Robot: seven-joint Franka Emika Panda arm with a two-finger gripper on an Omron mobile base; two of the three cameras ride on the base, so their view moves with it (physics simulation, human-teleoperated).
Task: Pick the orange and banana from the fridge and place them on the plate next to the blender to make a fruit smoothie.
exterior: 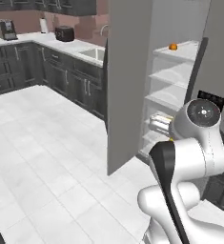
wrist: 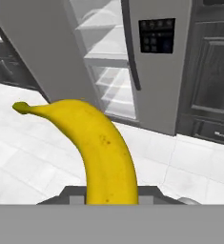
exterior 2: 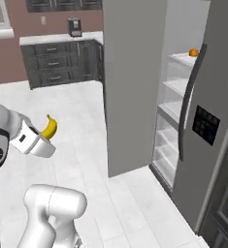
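**Desk:** Where is the banana (wrist: 101,147)?

**Field:** Clenched in the gripper (exterior 2: 41,140), out over the white tile floor (exterior: 51,157), well clear of the open fridge (exterior 2: 212,97). It juts past the jaws, stem end free.

**Desk:** Risk from here?

**Field:** The hold looks to sit near one end. A fast swing toward the counter could, by my judgement, pivot the fruit or let it slip.

**Desk:** And the fridge?

**Field:** The orange (exterior: 173,46) sits alone on an upper glass shelf (exterior: 180,52). I can make out nothing on the lower shelves.
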